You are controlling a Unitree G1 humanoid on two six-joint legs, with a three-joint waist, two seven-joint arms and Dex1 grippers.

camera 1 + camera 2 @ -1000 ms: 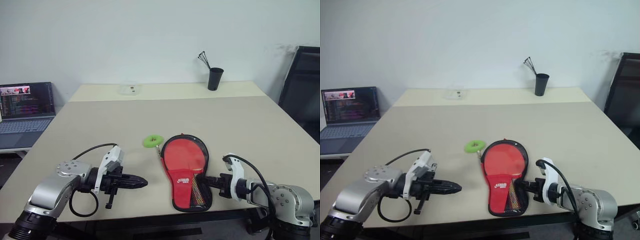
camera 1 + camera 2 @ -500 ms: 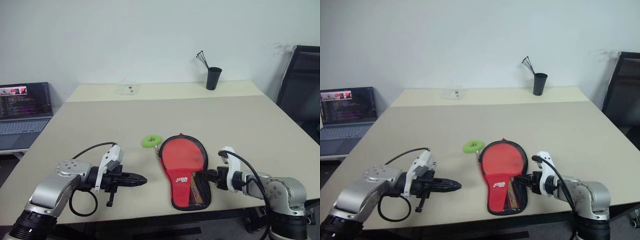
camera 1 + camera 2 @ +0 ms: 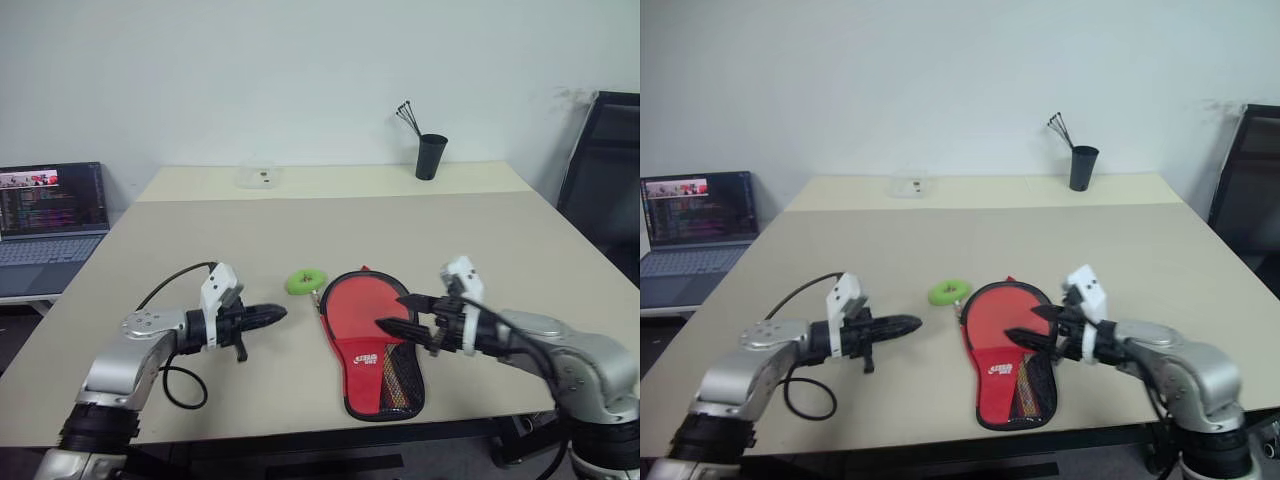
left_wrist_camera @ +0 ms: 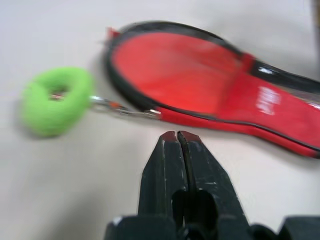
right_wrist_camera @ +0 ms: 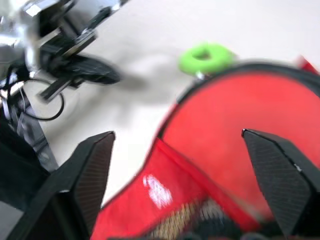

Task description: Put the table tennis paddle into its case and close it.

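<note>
Seemingly mid-task — paddle (image 3: 365, 310) lies in the open case (image 3: 385, 385) on the desk (image 3: 300, 230), flap not yet zipped. Right end effector (image 3: 405, 315) hovers over it, fingers spread wide, holding nothing. Left end effector (image 3: 272, 314) pinched closed, empty, near the green ring (image 3: 306, 282). Next — probably grip the case edge and close it.

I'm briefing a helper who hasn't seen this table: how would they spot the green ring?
On the beige table, near its front edge, lies the red case. The green ring sits just beside the case's round end, joined to it by a short metal clip; it is the only green thing there.
</note>
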